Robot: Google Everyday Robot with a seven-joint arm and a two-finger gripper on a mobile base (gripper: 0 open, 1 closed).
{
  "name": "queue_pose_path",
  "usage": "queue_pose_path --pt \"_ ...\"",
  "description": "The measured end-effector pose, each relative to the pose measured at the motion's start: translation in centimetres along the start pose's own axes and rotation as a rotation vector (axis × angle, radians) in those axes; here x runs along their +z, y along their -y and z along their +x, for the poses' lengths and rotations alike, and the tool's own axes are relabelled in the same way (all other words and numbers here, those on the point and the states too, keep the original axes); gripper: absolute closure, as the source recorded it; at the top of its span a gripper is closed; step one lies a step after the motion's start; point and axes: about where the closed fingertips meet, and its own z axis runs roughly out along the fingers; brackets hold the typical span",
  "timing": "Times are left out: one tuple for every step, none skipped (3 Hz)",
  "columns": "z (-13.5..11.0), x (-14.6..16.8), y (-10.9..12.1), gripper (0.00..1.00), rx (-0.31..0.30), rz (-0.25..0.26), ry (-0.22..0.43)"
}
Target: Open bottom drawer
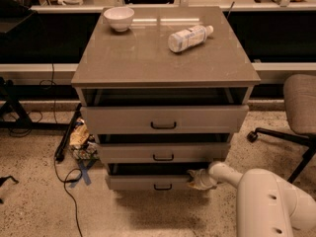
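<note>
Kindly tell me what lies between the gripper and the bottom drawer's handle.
Only bare bottom drawer front, camera view; the gripper is at its right end.

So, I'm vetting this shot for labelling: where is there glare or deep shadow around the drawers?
Camera view: glare streaks the cabinet top beside the bowl; deep shadow fills the opening above the bottom drawer; the gripper, at that drawer's right end, sits pale against it.

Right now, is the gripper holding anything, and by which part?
Cannot tell. The gripper is against the right end of the bottom drawer front, away from its handle; a grip there isn't visible.
</note>
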Motion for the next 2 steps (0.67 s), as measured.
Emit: queue_pose_path --pt "-0.03 -0.04 0.01 1.0 0.0 0.0 0.0" --pt "-0.02 -0.04 -0.01 1.0 0.0 0.0 0.0"
